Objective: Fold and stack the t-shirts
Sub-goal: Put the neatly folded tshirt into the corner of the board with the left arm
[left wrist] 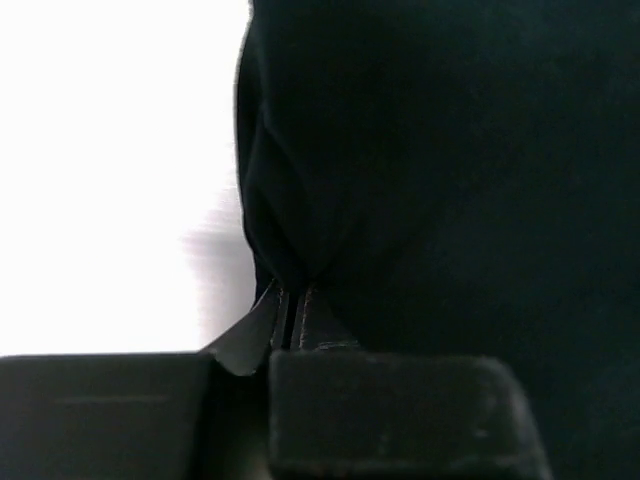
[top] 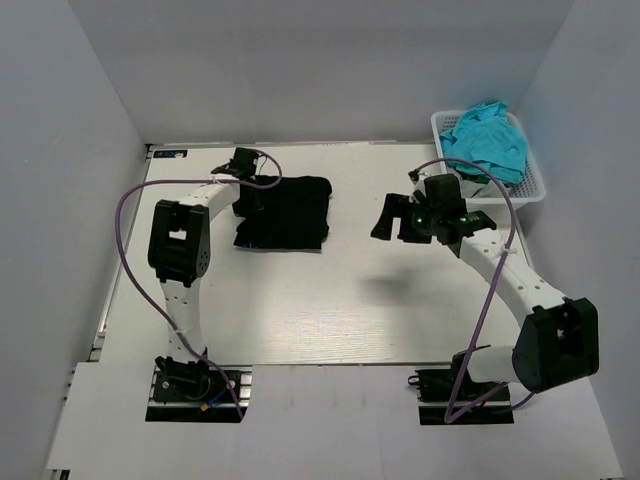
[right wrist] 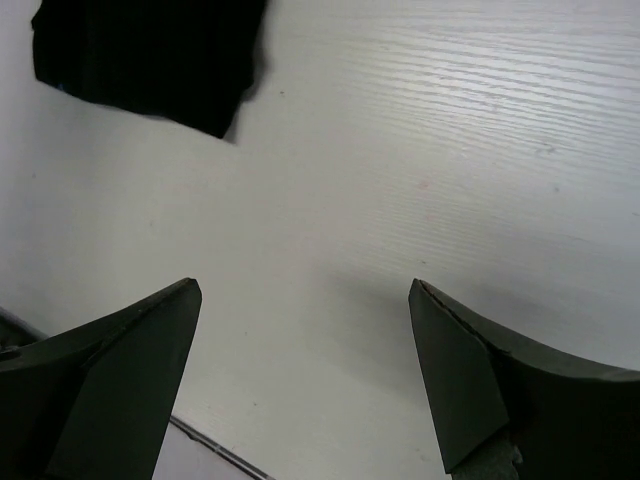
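— What's around the arms?
— A white basket [top: 535,188] heaped with teal cloth [top: 485,140] in the table's [top: 330,310] far right corner, well apart from the left gripper

— And the black t-shirt [top: 290,212]?
— Folded, left of centre. The left gripper [left wrist: 290,305] is at its left edge. Only the wrist view shows it clenched on a pinch of cloth. The right gripper [right wrist: 305,287] hangs spread and unladen over bare table, with the shirt's corner far off

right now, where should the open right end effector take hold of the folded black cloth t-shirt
Probably the right edge of the folded black cloth t-shirt, approached from the right. It lies flat on the white table, the left end effector pinches its left side, and the free right edge faces the open right end effector.
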Robot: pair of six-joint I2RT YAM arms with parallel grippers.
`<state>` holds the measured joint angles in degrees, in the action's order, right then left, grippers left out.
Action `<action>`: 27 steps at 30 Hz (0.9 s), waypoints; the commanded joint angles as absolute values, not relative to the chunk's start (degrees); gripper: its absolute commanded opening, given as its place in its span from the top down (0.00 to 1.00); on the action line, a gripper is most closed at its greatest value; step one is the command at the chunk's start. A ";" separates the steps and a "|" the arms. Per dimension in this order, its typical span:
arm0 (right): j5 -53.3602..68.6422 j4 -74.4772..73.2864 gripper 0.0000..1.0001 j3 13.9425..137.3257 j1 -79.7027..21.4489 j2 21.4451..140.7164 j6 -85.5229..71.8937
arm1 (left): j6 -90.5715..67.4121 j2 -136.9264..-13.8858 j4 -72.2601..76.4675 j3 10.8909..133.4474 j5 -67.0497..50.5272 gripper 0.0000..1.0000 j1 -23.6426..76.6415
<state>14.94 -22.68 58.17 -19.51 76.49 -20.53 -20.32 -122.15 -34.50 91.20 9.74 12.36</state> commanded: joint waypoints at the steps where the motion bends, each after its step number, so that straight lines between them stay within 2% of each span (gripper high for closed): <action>1: 5.64 -26.88 0.10 58.79 -19.16 74.18 -22.74 | -20.92 -125.51 -38.84 93.14 17.40 1.00 10.20; 4: 2.73 -28.30 0.10 60.29 -19.16 75.05 -23.64 | -21.53 -127.96 -41.66 99.38 20.11 1.00 7.83; 7: 2.64 -29.00 0.10 61.78 -18.98 76.46 -23.82 | -18.47 -128.50 -43.24 105.10 27.57 1.00 5.98; 11: 2.29 -31.46 0.10 64.95 -18.90 79.19 -23.64 | -13.63 -128.50 -42.54 110.81 30.31 1.00 2.47; 16: 1.50 -34.45 0.10 69.94 -18.63 83.84 -23.12 | -8.27 -129.37 -39.73 113.90 30.85 1.00 -2.62; 27: -2.46 -37.44 0.10 76.90 -18.11 90.79 -22.06 | -3.69 -142.21 -37.88 134.38 34.01 1.00 -8.70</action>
<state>-0.51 -36.05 74.15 -18.59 89.12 -22.46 -5.37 -142.39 -38.74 130.08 31.88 -8.25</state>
